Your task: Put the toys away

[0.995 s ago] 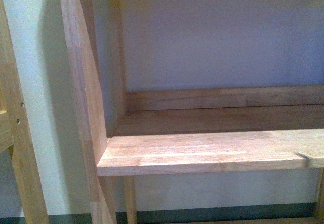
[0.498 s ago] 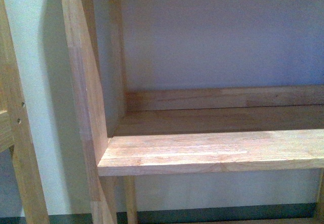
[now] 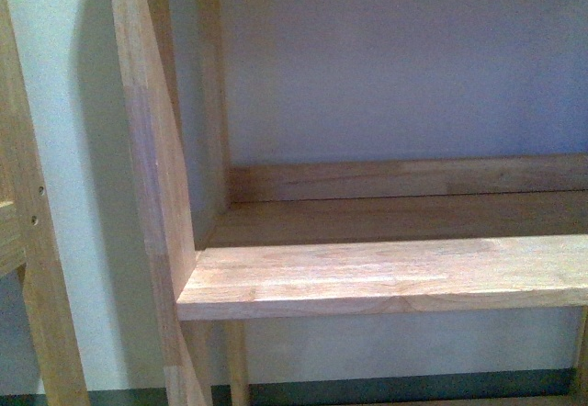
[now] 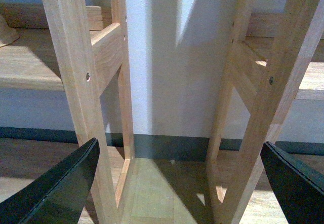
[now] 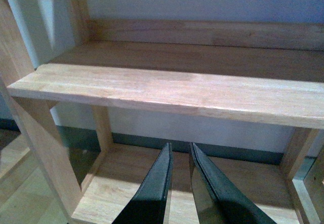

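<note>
The toys are out of view in every picture. In the left wrist view my left gripper (image 4: pixel 178 143) is open, its two dark fingers (image 4: pixel 61 188) far apart with nothing between them. It faces the gap between two wooden shelf frames (image 4: pixel 76 82), low over the wooden floor (image 4: pixel 152 193). My right gripper (image 5: pixel 180 145) is shut with nothing between its fingers. It points under the front edge of a bare wooden shelf board (image 5: pixel 167 89), above the bottom board (image 5: pixel 126 183). Neither arm shows in the front view.
The front view is filled by a wooden shelf unit with a bare board (image 3: pixel 386 273), a slanted side post (image 3: pixel 152 149) and a pale wall (image 3: pixel 404 66) behind. A second frame (image 3: pixel 28 268) stands at the left. A pale rounded object (image 4: pixel 6 30), which I cannot identify, lies on a shelf.
The front view has hardly shifted. A small dark notch at the right end of the shelf's front edge no longer shows.
</note>
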Tool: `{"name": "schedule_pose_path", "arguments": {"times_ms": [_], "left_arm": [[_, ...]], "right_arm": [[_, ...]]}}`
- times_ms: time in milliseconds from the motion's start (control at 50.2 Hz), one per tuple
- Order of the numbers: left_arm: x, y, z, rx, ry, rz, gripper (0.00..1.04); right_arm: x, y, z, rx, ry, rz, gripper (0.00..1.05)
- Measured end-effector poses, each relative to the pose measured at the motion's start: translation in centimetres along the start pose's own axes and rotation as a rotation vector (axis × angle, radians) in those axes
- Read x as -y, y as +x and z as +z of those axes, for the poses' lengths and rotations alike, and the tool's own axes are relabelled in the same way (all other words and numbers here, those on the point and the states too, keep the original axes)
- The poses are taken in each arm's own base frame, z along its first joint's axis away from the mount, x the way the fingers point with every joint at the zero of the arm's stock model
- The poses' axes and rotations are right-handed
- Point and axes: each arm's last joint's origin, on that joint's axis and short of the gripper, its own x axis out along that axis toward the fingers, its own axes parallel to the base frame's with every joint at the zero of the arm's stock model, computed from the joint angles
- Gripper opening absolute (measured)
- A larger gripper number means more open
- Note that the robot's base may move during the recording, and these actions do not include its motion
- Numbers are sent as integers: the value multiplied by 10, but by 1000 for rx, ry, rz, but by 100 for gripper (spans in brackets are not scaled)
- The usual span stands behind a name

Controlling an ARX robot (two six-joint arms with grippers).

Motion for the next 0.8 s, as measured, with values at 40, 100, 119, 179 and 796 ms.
{"name": "schedule_pose_path", "arguments": {"times_ms": [40,100,119,179,796], "left_arm": [[0,0,0,0,0,0,99],[0,0,0,0,0,0,99],[0,0,0,0,0,0,99],[0,0,0,0,0,0,99],[0,0,0,0,0,0,99]], "right_arm": [[0,-1,-4,-1,0,0,16],[0,-3,-8,2,0,0,16],[0,-3,-10,3,0,0,16],[0,-5,-13,5,0,0,16],[0,-20,-39,11,0,1,16]]}}
